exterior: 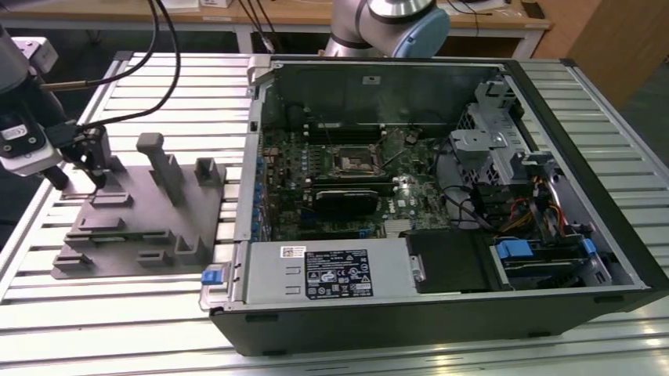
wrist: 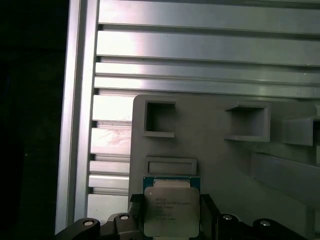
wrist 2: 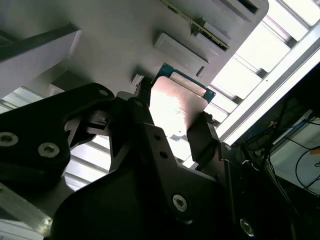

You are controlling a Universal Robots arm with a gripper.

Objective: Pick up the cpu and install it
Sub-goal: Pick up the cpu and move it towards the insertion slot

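Cpu (wrist: pixel 171 205), silvery-topped with a green rim, sits pinched between the gripper's (wrist: pixel 171 214) two dark fingers (wrist: pixel 137 215), which press on opposite edges of the cpu. Just beyond the fingertips lies the grey fixture (wrist: pixel 210 150) on the slatted aluminium table (wrist: pixel 200 50). Well away from the gripper stands the open computer case (exterior: pixel 418 313) with its motherboard socket (exterior: pixel 350 163).

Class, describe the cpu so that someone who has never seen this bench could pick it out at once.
To the exterior view's left of the open computer case lies a grey fixture; the gripper stands over its far corner. Held in it is the cpu: a small flat square, its silvery top and green rim unlike the grey blocks around it.
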